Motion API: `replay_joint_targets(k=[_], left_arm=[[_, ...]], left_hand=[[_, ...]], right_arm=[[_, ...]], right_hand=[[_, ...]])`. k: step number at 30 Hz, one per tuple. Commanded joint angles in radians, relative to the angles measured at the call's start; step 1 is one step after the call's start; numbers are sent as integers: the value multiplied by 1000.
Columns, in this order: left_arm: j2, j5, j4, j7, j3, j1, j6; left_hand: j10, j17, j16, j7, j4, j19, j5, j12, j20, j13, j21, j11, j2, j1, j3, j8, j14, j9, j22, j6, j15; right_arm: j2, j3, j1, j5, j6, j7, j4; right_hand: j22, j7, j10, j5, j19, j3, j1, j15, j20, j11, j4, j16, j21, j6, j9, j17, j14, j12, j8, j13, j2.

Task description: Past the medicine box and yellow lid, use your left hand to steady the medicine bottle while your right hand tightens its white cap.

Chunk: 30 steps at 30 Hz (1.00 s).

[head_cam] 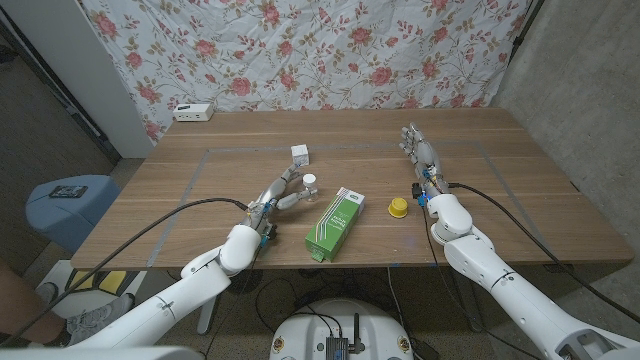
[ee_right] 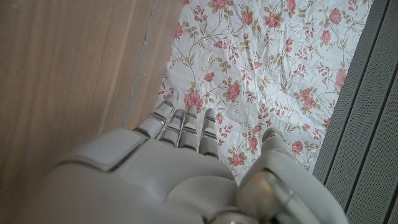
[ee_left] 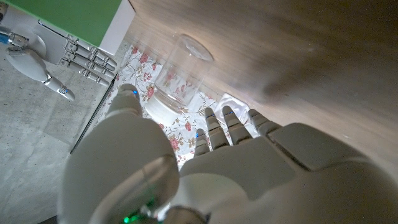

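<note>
On the wooden table [head_cam: 200, 215] lay a green and white medicine box [head_cam: 334, 222], its printing too small to read. Beside it the left hand [head_cam: 277, 194] reached with parted fingers around a clear medicine bottle [head_cam: 310, 187] with a white cap [head_cam: 311, 179], though actual contact could not be told. The right hand [head_cam: 419, 152] stood apart, fingers straight, holding nothing. Between box and right arm sat the yellow lid [head_cam: 398, 207].
</note>
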Motion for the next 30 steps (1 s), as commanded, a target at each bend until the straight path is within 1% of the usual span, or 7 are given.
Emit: replay_joint_targets(k=[1,9,11,12,15,19,30], left_arm=[[11,-89,-16,-62,-21,22,-52],[14,-121,-40,-78,-41,35,-85],[16,-113,-44,-73,-45,36,-94],[16,-108,-46,-71,-47,36,-98],[9,-118,-47,-73,-54,34,-108],[9,-123,-55,-81,-61,33,-123],[8,-148,-91,-88,-88,48,-113]], left_hand=[[-47,6,-1,12,6,-20,8,0,1,-1,2,0,3,-24,-15,6,-43,4,4,8,1],[-104,6,-3,50,21,-36,8,1,1,-2,5,15,14,-56,-31,2,-115,3,5,2,16],[-120,6,0,60,28,-22,8,3,-22,-2,11,19,22,-67,-35,2,-129,3,5,-1,32],[-136,6,2,68,33,-13,8,3,-42,-2,14,36,30,-76,-37,3,-134,3,5,0,39],[-148,5,5,100,42,0,6,7,-64,-3,16,53,40,-92,-43,5,-142,4,4,7,47],[-162,5,4,123,49,24,5,8,-67,-3,22,58,48,-105,-48,2,-152,3,4,-1,56],[-158,6,7,130,59,24,4,14,-67,-3,18,66,62,-121,-51,4,-155,3,4,4,61]], right_arm=[[-8,3,-29,-11,-9,-23,-33],[-9,3,-40,-26,-14,-44,-49],[-9,3,-41,-30,-13,-47,-50],[-8,3,-42,-32,-13,-50,-52],[-7,2,-47,-38,-11,-56,-57],[-8,3,-56,-42,-8,-60,-65],[-24,7,-74,-50,-30,-68,-107]], right_hand=[[1,-6,-8,8,-11,-1,-13,0,-2,0,8,-2,-4,-7,3,4,-9,-3,-4,4,-3],[1,-6,-12,9,-14,-4,-20,-1,-4,-1,11,-2,-4,-11,3,5,-13,-3,-4,3,-5],[1,-6,-13,9,-15,-4,-21,-1,-4,-1,11,-2,-4,-12,3,5,-14,-3,-4,3,-5],[1,-6,-12,9,-15,-4,-21,-2,-4,-2,12,-2,-4,-12,3,5,-14,-2,-4,3,-5],[1,-6,-14,9,-16,-5,-23,-2,-3,-4,12,-2,-4,-12,3,5,-15,-2,-4,3,-5],[1,-12,-14,11,-19,-5,-27,-14,-1,-12,13,-2,-3,-14,2,4,-20,-1,-3,3,-6],[1,-21,-25,12,-25,-8,-34,-17,-6,-11,15,-4,-4,-28,2,4,-30,-3,-6,3,-10]])
